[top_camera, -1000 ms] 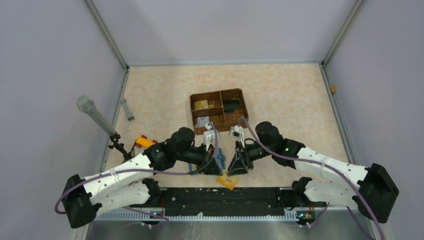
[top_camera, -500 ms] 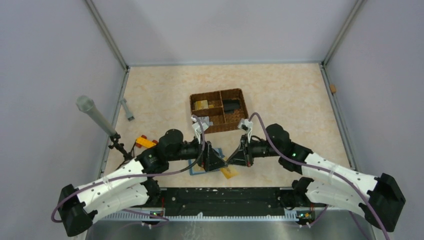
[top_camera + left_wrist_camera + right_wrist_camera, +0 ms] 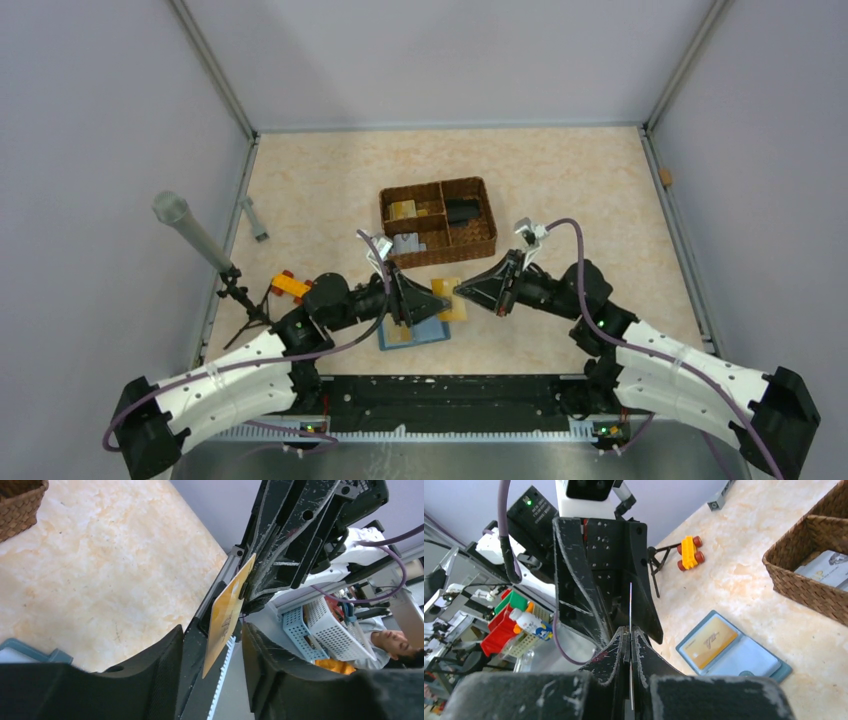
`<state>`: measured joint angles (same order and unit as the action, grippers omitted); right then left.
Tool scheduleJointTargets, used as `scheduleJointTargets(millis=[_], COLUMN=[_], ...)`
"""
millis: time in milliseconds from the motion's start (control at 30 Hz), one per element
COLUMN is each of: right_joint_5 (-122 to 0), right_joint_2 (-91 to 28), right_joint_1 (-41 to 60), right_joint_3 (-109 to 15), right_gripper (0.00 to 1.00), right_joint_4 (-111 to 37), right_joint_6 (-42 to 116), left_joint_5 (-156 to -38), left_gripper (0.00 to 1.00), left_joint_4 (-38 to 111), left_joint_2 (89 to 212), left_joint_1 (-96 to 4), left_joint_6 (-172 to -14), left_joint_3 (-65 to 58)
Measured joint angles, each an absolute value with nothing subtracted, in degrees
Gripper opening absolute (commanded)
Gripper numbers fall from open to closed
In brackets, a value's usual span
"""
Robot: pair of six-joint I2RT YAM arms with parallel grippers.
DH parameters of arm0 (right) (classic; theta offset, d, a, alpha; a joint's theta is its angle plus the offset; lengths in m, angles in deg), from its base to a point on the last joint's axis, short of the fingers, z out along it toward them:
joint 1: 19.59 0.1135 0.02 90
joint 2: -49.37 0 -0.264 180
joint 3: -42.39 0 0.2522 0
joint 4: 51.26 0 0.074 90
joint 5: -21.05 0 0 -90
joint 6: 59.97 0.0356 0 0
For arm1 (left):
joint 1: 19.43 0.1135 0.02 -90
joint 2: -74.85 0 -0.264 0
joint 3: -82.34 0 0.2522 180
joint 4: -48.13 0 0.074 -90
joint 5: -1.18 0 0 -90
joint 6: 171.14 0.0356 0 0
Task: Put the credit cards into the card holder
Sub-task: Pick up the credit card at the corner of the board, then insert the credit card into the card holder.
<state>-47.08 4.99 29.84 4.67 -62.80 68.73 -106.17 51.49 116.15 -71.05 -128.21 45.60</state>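
Gold card (image 3: pixel 226 616) apparently pinched by right pincer (image 3: pixel 246 586).

Robotics lab test cell: the table (image 3: pixel 560 190) is boxed in by plain grey wall panels (image 3: pixel 450 60) on aluminium frame posts (image 3: pixel 215 70). The left arm (image 3: pixel 230 370) and right arm (image 3: pixel 680 360) are bolted to a black rail (image 3: pixel 440 395) along its near edge, with purple cables (image 3: pixel 502 520) looped over them. Past that near edge, the wrist views show lab clutter: white and blue plastic baskets (image 3: pixel 332 630), red and green storage bins (image 3: pixel 506 611), a bottle (image 3: pixel 526 622) and a person (image 3: pixel 395 640) beside the rig.
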Motion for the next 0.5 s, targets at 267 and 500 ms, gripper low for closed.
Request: scheduleJointTargets(millis=[267,500], right_joint_5=[-50.5,-57.9], right_joint_2=[4.0,0.1], right_joint_1=[29.7,29.7], right_joint_3=[4.6,4.1], right_gripper=[0.31,0.62], right_joint_4=[-63.3,-52.9], right_joint_6=[69.0,66.7], left_joint_5=[-106.5,-100.2], left_gripper=[0.0,0.0], left_joint_4=[54.5,38.9], left_joint_2=[116.2,120.4], left_joint_1=[-71.1,-63.4], left_joint_6=[-130.4,-130.3], left_joint_3=[46.8,46.2])
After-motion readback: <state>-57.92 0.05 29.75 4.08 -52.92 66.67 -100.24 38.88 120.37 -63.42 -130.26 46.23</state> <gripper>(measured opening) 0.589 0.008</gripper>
